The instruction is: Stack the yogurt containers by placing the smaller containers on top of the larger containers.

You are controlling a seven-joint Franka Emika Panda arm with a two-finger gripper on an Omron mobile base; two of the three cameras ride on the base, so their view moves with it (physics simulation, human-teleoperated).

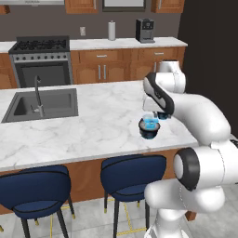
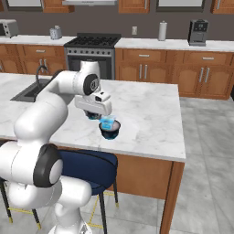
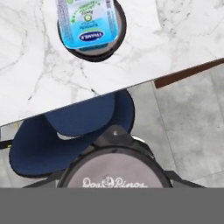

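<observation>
A small translucent light-blue cup (image 1: 150, 121) (image 2: 108, 122) (image 3: 86, 22) stands on top of the wide dark tub (image 1: 149, 131) (image 2: 109, 132) (image 3: 119, 27) near the island's front edge. My gripper (image 1: 162, 115) (image 2: 93, 114) (image 3: 115, 181) hovers close beside this stack, shut on the tiny dark cup (image 1: 162, 115) (image 2: 93, 116) (image 3: 116, 168). In the hand view its pale round top with lettering sits between the fingers. Whether the held cup touches the counter I cannot tell.
The marble island counter (image 1: 93, 125) (image 2: 146, 114) holds a sink (image 1: 44, 104) with a faucet at its left end. Blue stools (image 1: 132, 174) (image 2: 89, 167) (image 3: 70, 131) stand under the front edge. A stove (image 1: 41, 60) and back counter lie behind.
</observation>
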